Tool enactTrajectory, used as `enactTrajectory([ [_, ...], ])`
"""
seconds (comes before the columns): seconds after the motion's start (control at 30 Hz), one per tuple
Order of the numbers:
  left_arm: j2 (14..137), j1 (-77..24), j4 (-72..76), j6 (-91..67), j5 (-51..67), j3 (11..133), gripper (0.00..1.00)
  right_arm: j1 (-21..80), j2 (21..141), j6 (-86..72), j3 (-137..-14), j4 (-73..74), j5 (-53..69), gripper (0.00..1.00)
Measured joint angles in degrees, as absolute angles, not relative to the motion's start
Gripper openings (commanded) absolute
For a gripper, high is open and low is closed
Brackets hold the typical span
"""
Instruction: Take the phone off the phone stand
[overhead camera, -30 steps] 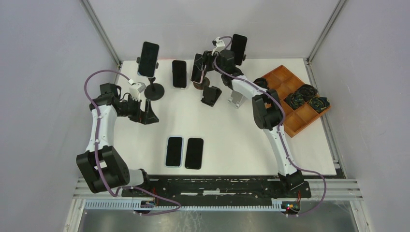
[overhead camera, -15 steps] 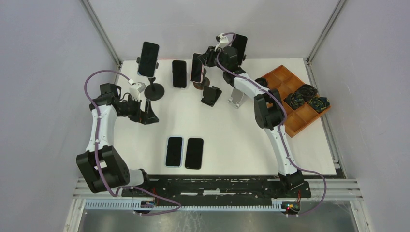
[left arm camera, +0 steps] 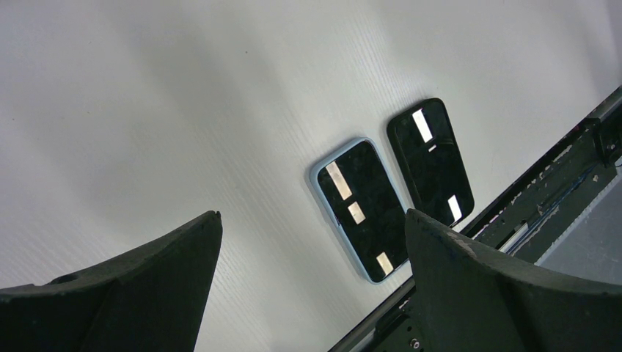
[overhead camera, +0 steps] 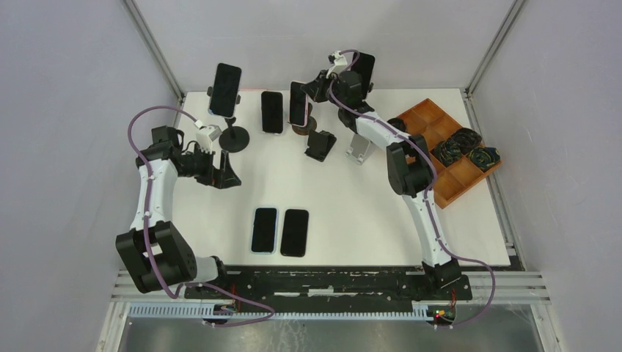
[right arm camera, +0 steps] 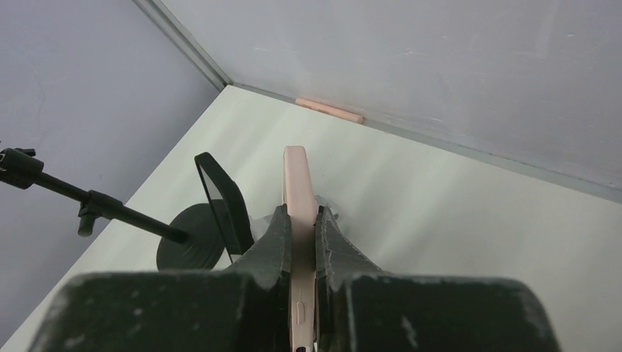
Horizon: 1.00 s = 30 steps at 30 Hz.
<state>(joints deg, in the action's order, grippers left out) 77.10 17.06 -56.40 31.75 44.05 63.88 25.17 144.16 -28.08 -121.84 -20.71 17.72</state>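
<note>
The right jaws are clamped on the phone (right arm camera: 297, 172), one jaw pressed against each broad face. Its pink edge rises straight out from between them. From above, the phone (overhead camera: 297, 103) stands upright directly over the brown phone stand (overhead camera: 301, 130). I cannot tell whether its lower end rests in that stand or hangs just clear of it.

The left jaws are spread wide apart with nothing between them. They hang over the white surface (overhead camera: 352, 205), well to the left of the phone stand and nearer the arm bases. Past them the wrist view shows a blue-cased phone (left arm camera: 359, 209) and a black phone (left arm camera: 430, 170) lying flat side by side, well nearer the bases than the phone stand.

Just left of the phone stand another phone (overhead camera: 272, 111) stands propped up on the surface. Further left is a tall stand (overhead camera: 235, 139) with a round base, carrying a phone of its own. Far to the right of the phone stand sits a wooden tray (overhead camera: 422, 117).
</note>
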Motion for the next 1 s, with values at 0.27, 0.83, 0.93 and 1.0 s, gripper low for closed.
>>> enactTrajectory([
  [0.27, 76.34, 17.06, -56.40, 31.73, 44.05, 63.88, 1.00, 25.67, 134.15, -29.02, -114.61, -19.59, 21.69, 0.00],
  [0.83, 72.93, 17.06, -56.40, 31.68, 43.88, 63.88, 1.00, 35.94, 73.25, -26.33, -57.12, -8.88, 24.93, 0.00],
  [0.93, 72.71, 17.06, -56.40, 31.68, 43.92, 63.88, 1.00, 35.20, 68.45, -27.62, -46.74, -4.56, 24.91, 0.00],
  [1.0, 72.66, 17.06, -56.40, 31.68, 43.97, 63.88, 1.00, 34.83, 67.00, -28.95, -41.06, -1.98, 25.02, 0.00],
])
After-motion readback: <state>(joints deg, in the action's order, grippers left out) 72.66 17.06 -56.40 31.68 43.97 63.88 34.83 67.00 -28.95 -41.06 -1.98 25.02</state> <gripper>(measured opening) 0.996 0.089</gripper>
